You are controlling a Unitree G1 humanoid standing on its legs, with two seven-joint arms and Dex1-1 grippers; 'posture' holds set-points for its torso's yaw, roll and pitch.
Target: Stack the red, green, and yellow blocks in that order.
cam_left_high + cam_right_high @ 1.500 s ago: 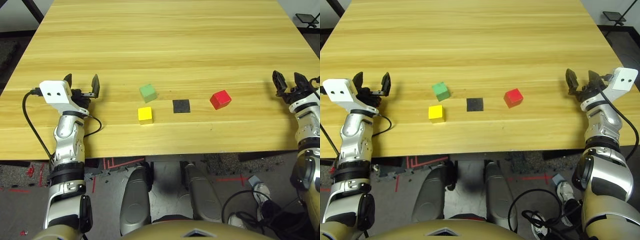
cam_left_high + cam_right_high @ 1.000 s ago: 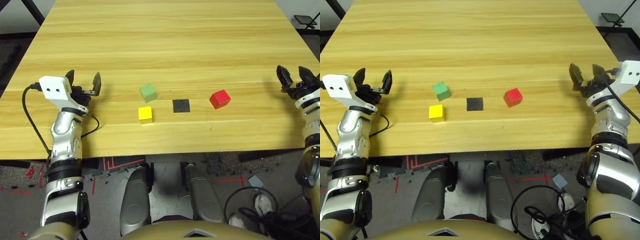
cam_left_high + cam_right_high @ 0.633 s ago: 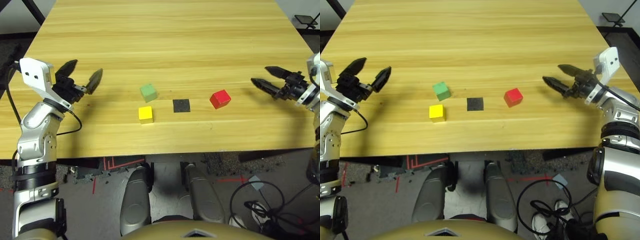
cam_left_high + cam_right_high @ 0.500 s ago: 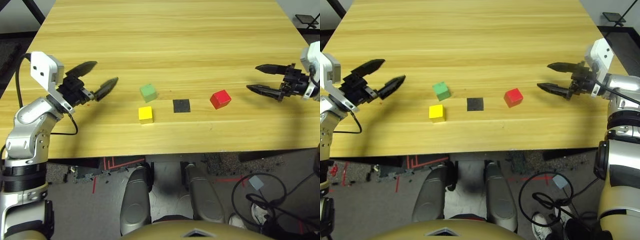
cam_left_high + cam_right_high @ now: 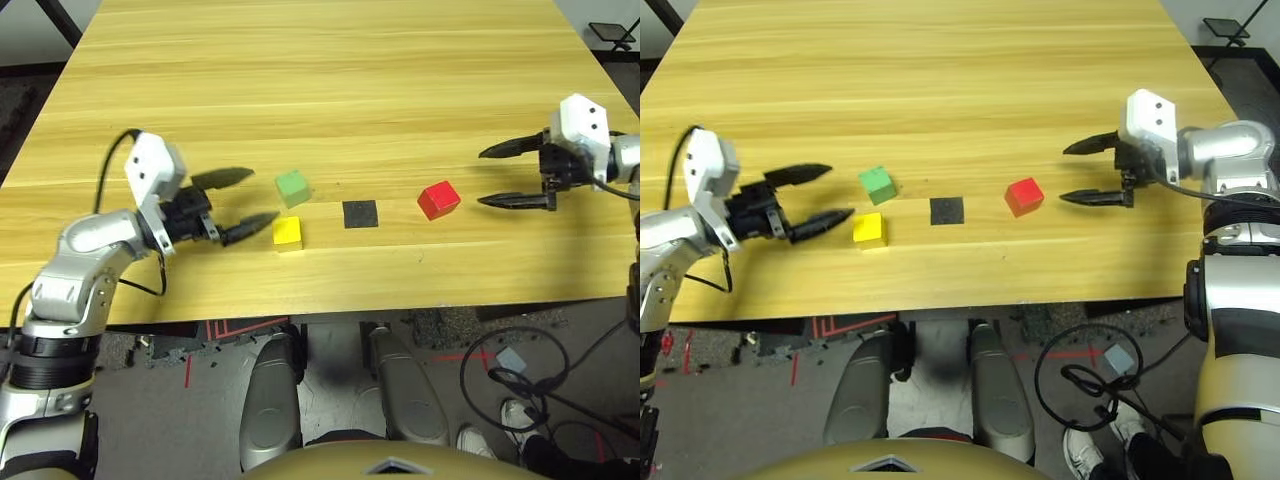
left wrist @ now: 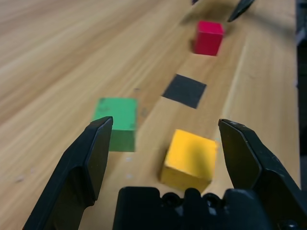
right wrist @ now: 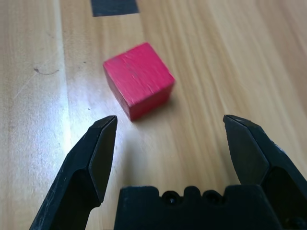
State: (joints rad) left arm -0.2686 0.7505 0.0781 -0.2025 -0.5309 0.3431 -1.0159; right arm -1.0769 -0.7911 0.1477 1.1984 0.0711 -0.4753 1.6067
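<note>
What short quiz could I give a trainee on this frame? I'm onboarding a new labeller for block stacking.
1. True or false: the red block is already stacked on the green block.
2. Which block lies nearest the left gripper? A red, B yellow, C green.
3. Fill in: the right gripper is ____ and holds nothing.

Key: 1 false; all blocks lie apart on the table. 2 B, the yellow block. 3 open.

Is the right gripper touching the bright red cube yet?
Apart. The right wrist view shows bare table between the open right gripper and the bright red cube.
</note>
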